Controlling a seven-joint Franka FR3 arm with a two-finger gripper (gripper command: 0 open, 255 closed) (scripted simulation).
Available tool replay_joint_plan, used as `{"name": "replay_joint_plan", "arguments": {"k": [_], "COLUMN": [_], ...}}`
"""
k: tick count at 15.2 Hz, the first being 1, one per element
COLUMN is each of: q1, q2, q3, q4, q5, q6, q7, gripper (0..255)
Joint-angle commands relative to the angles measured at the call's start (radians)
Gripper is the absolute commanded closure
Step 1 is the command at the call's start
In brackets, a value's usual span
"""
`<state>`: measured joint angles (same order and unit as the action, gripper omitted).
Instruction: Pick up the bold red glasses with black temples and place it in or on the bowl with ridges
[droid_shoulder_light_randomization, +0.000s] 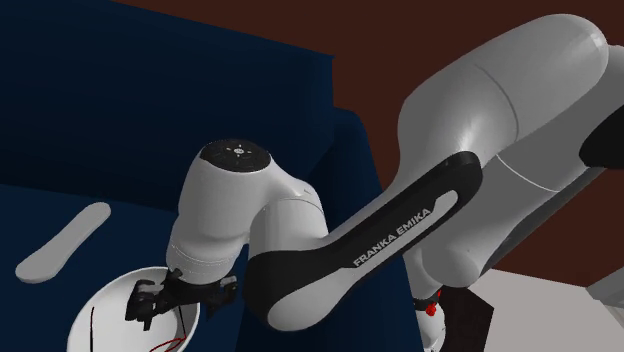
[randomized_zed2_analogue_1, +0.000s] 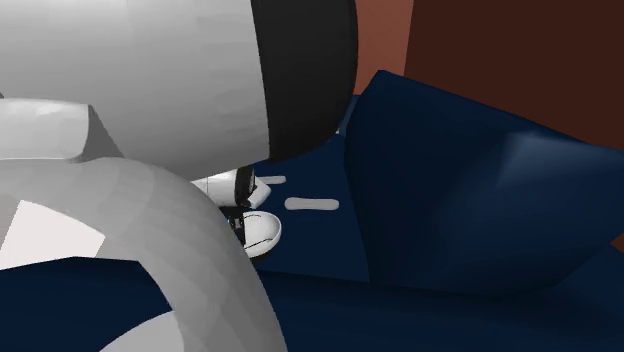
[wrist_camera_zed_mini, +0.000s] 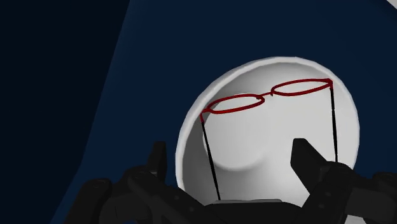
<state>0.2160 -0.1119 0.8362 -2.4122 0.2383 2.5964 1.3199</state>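
Note:
The red-framed glasses (wrist_camera_zed_mini: 268, 95) with thin black temples lie inside the white bowl (wrist_camera_zed_mini: 248, 140), front rim toward the bowl's far side and temples running back toward the gripper. My black gripper (wrist_camera_zed_mini: 229, 149) hangs just above the bowl's near edge, open, with its fingers on either side of the left temple and not touching it. In the shoulder view the gripper (droid_shoulder_light_randomization: 150, 300) sits over the bowl (droid_shoulder_light_randomization: 105, 295) at the lower left. The second exterior view has the bowl (randomized_zed2_analogue_1: 268, 236) small, behind the arm.
The bowl rests on a dark blue sofa seat (droid_shoulder_light_randomization: 60, 150), with the backrest rising behind it. A flat white oblong piece (droid_shoulder_light_randomization: 65, 243) lies on the seat just beyond the bowl. The arm's big white links (droid_shoulder_light_randomization: 480, 180) reach in from the stand.

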Motion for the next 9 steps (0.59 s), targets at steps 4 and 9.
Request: {"name": "replay_joint_plan", "arguments": {"k": [4, 9], "q1": [0.030, 0.030], "q2": [-0.107, -0.107], "q3": [-0.045, -0.045], "q4": [0.008, 0.008], "q5": [0.100, 0.100], "q6": [-0.101, -0.101], "q7": [-0.071, -0.071], "gripper": [0, 0]}}
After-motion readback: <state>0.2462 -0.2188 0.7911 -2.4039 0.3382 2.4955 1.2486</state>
